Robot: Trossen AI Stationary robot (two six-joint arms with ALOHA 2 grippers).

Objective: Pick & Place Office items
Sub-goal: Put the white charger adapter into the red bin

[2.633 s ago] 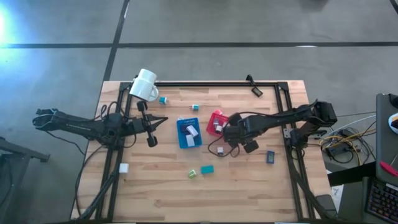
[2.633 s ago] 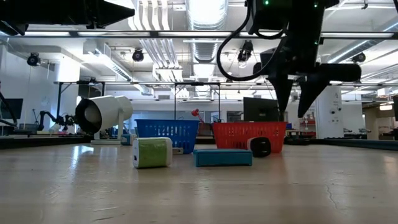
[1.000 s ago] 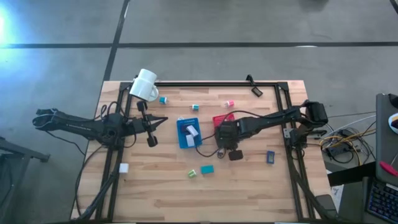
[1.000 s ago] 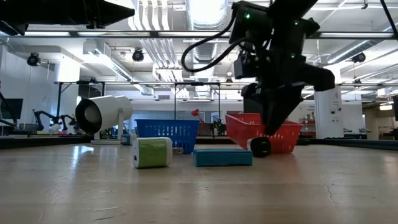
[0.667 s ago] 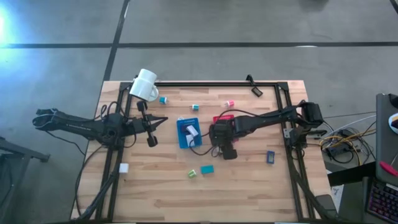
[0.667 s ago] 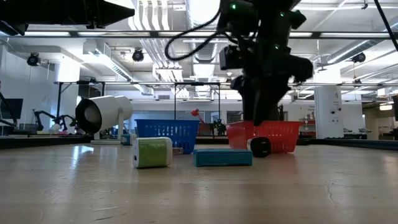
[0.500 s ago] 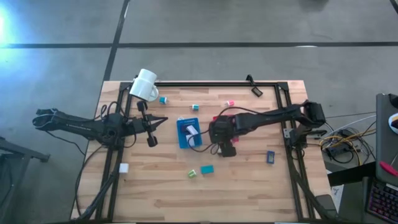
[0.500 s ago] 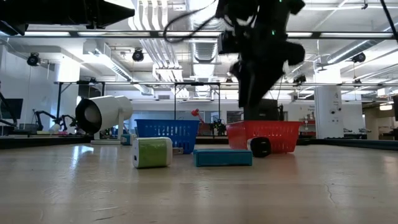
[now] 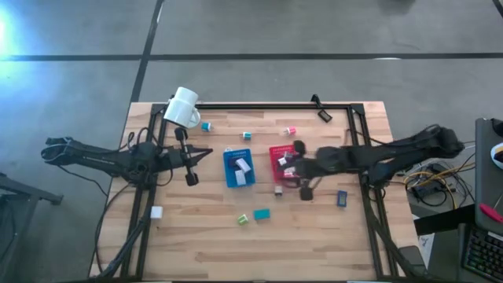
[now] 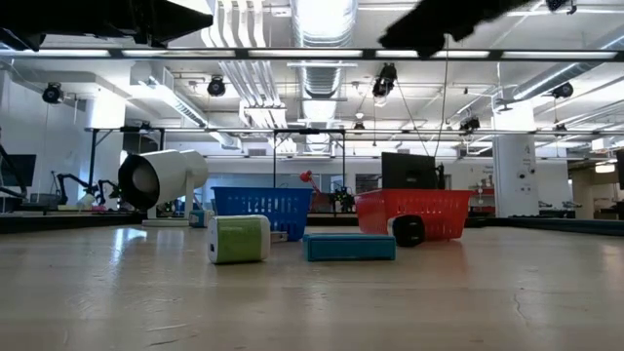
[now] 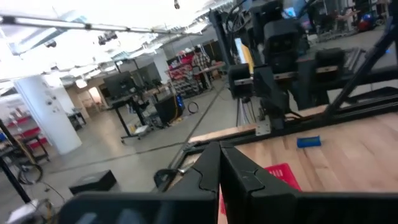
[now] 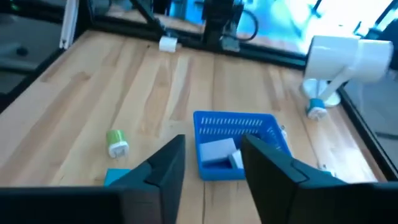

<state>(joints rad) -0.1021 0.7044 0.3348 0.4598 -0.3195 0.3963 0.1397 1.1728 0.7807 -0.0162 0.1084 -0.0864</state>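
High view: right gripper (image 9: 297, 174) sits mid-frame, just right of centre, over the right side of the red tray (image 9: 277, 149). Right wrist view shows its two fingers (image 12: 165, 167) parted with clear space between them and nothing held: moderately wide, empty.

Left gripper (image 9: 189, 157) rests at centre-left, between the mug (image 9: 182, 106) and the blue tray (image 9: 238, 179). Left wrist view shows its fingers (image 11: 208, 174) pressed together, empty. This arm starts to move.

Loose items left on the table:
- small item (image 9: 278, 189) just below the red tray, closest to the right gripper, lying down-left of it.
- teal block (image 9: 262, 213) and green block (image 9: 244, 220), lower centre, side by side; teal's long axis runs roughly left-right in frame. Both farther down-left of the right gripper.
- dark blue item (image 9: 342, 198) to the lower right of the right gripper, long axis roughly vertical in frame.
- white block (image 9: 156, 212) lower left, nearer the left arm.
- pink item (image 9: 290, 130) and two teal bits (image 9: 246, 135) along the upper table.

Judgement: right arm is nearer for the lower-centre items but is drawing back; the coming pick turns on the left arm reaching down-right and aligning the fingers across the item's short side.
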